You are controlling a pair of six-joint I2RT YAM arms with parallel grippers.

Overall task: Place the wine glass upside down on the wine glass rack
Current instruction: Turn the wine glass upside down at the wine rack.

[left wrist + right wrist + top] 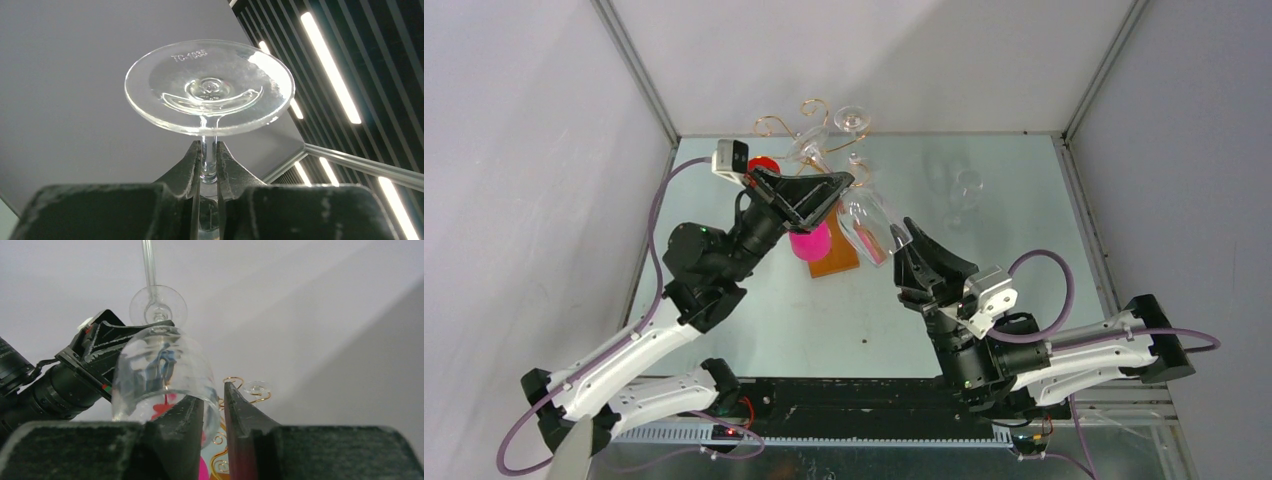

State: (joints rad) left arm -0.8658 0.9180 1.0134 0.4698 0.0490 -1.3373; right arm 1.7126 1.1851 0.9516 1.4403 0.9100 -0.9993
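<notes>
My left end effector [209, 167] was closed narrowly on the stem of the wine glass [209, 87], near its bowl. My right end effector [214, 402] straddled the bowl's rim, jaws narrow, though I couldn't tell whether it gripped. The glass hung tilted, bowl down, above the desk [1024, 200] and just beside the rack [838, 260]. I judged that two mismatched pulls could snap the stem, or the slick stem could slip.
</notes>
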